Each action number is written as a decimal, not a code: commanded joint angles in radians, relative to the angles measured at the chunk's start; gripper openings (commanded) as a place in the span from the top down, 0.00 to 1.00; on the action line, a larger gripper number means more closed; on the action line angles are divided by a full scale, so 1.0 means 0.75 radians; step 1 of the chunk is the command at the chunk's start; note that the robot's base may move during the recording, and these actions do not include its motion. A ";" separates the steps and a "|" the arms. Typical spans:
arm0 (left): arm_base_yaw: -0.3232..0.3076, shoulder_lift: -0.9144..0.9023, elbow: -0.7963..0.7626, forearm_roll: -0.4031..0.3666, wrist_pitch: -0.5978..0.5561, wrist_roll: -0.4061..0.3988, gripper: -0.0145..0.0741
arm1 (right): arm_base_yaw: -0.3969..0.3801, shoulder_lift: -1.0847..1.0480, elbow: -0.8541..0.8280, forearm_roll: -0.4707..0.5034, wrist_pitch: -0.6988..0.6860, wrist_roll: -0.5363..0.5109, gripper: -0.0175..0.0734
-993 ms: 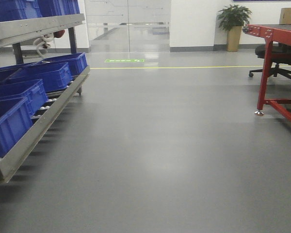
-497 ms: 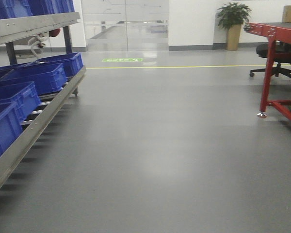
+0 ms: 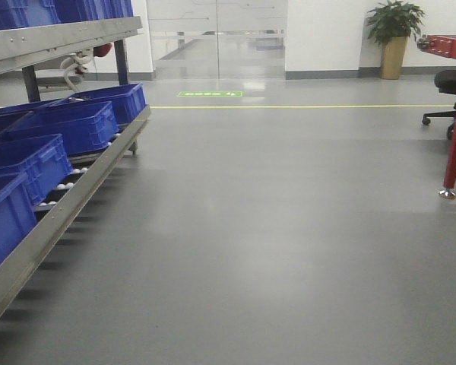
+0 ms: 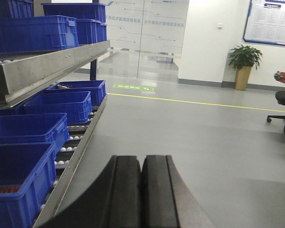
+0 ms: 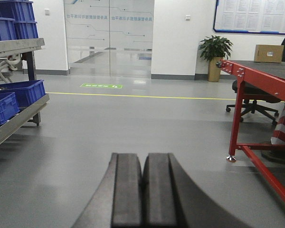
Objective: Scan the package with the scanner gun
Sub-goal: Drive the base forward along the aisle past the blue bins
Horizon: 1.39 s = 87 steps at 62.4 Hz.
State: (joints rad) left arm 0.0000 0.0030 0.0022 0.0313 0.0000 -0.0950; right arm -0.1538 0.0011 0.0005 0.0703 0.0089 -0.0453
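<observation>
Now the front view has swung left against half a second ago: red table (image 3: 450, 46) nearer the right edge, base repositioning. Both left gripper (image 4: 141, 190) and right gripper (image 5: 143, 190) pressed together, empty. Probable package (image 5: 269, 53) on that table; scanner gun unseen.

The left gripper (image 4: 142, 160) enters its wrist view from 6 o'clock and points level toward 12, its black jaws pressed flat together. The right gripper (image 5: 143, 158) is posed alike: in from 6, aimed at 12, jaws touching along their length.
</observation>
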 commanded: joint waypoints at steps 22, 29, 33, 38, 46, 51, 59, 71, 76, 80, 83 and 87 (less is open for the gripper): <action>0.008 -0.004 -0.003 0.003 -0.031 0.007 0.96 | -0.005 -0.001 -0.001 0.000 -0.024 0.001 0.99; 0.008 -0.004 -0.003 0.003 -0.031 0.007 0.96 | -0.005 -0.001 -0.001 0.000 -0.024 0.001 0.99; 0.008 -0.004 -0.003 0.003 -0.031 0.007 0.96 | -0.002 -0.001 -0.001 0.000 -0.024 0.001 0.99; 0.008 -0.004 -0.003 0.003 -0.031 0.007 0.96 | 0.000 -0.001 -0.001 0.000 -0.024 0.001 0.99; 0.008 -0.004 -0.003 0.003 -0.031 0.007 0.96 | 0.017 -0.001 -0.001 0.000 -0.024 0.001 0.99; 0.006 -0.004 -0.003 0.003 -0.031 0.007 0.96 | 0.039 -0.001 -0.001 0.000 -0.024 0.001 0.99; 0.009 -0.004 -0.003 0.003 -0.031 0.007 0.96 | 0.088 -0.001 -0.001 0.000 -0.024 0.001 0.99; 0.009 -0.004 -0.003 0.003 -0.031 0.007 0.96 | 0.104 -0.001 -0.001 0.000 -0.024 0.001 0.99; 0.009 -0.004 -0.003 0.003 -0.031 0.007 0.96 | 0.104 -0.001 -0.001 0.000 -0.024 0.001 0.99; 0.009 -0.004 -0.003 0.003 -0.031 0.007 0.96 | 0.104 -0.001 -0.001 0.000 -0.024 0.001 0.99; 0.009 -0.004 -0.003 0.003 -0.031 0.007 0.96 | 0.104 -0.001 -0.001 0.000 -0.024 0.001 0.99; 0.009 -0.004 -0.003 0.003 -0.031 0.007 0.96 | 0.104 -0.001 -0.001 0.000 -0.024 0.001 0.99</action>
State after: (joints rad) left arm 0.0052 0.0030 0.0022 0.0313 0.0000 -0.0932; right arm -0.0782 0.0011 0.0005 0.0703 0.0089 -0.0453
